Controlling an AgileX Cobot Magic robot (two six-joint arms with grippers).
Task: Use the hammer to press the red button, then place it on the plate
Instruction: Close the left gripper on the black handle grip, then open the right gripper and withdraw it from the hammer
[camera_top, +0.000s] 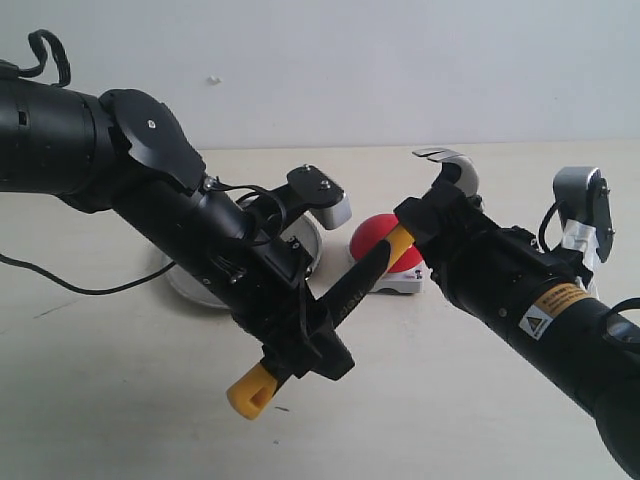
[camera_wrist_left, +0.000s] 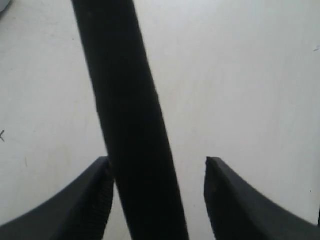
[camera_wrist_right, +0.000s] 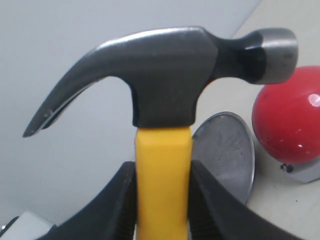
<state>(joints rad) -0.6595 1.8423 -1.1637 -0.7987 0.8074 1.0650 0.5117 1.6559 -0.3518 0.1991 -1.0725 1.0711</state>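
Hammer (camera_top: 360, 280) hangs above the desk (camera_top: 120, 400), handle slanting from near left up to far right, head near the button (camera_top: 380, 237). Right gripper (camera_wrist_right: 162, 167) clamps its yellow neck; left gripper (camera_wrist_left: 157, 161) stands apart around the black grip.

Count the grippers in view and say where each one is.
2. The left gripper stands open around the black handle of the hammer, toward its yellow end; the right gripper is clamped on the yellow neck just under the head. None seem hidden.

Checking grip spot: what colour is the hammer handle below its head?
Yellow handle, best in right wrist view.
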